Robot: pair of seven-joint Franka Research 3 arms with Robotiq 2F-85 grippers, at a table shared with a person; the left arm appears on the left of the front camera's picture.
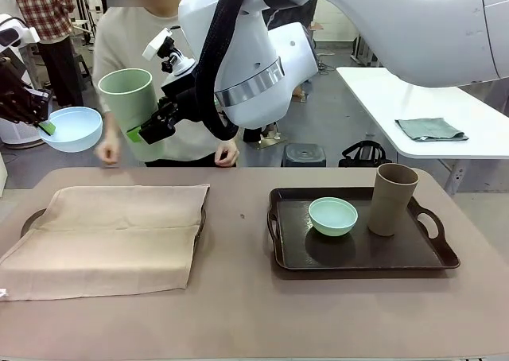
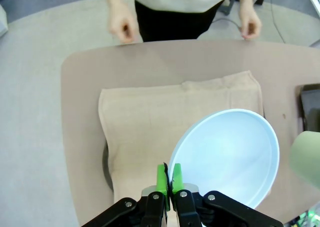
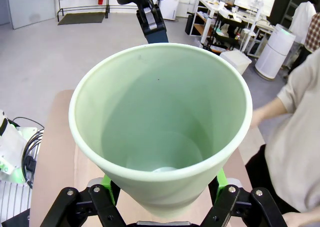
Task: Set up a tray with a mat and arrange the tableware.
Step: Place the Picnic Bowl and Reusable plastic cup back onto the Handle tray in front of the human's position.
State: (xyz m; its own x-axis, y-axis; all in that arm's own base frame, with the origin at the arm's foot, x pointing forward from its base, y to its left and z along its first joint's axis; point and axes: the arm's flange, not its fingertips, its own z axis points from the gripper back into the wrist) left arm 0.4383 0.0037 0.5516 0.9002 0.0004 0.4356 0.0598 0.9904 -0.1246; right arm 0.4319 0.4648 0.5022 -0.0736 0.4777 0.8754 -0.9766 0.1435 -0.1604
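My left gripper point(image 1: 44, 125) is shut on the rim of the pale blue bowl point(image 1: 73, 128), holding it in the air above the table's far left. The left wrist view shows the green pads point(image 2: 161, 177) pinching that bowl point(image 2: 230, 152) over the beige mat point(image 2: 175, 117). My right gripper point(image 1: 147, 128) reaches across and is shut on the light green cup point(image 1: 126, 97), held tilted in the air. That cup point(image 3: 160, 122) sits between the fingers point(image 3: 107, 184). The mat point(image 1: 111, 234) covers a tray whose handle point(image 1: 30, 219) peeks out.
A dark tray point(image 1: 358, 258) at the right holds a mint green bowl point(image 1: 332, 215) and a tan-brown cup point(image 1: 391, 199). A person stands at the far edge with one hand point(image 1: 107, 150) and the other hand point(image 1: 227, 153) near the table. Bare tabletop lies between the trays.
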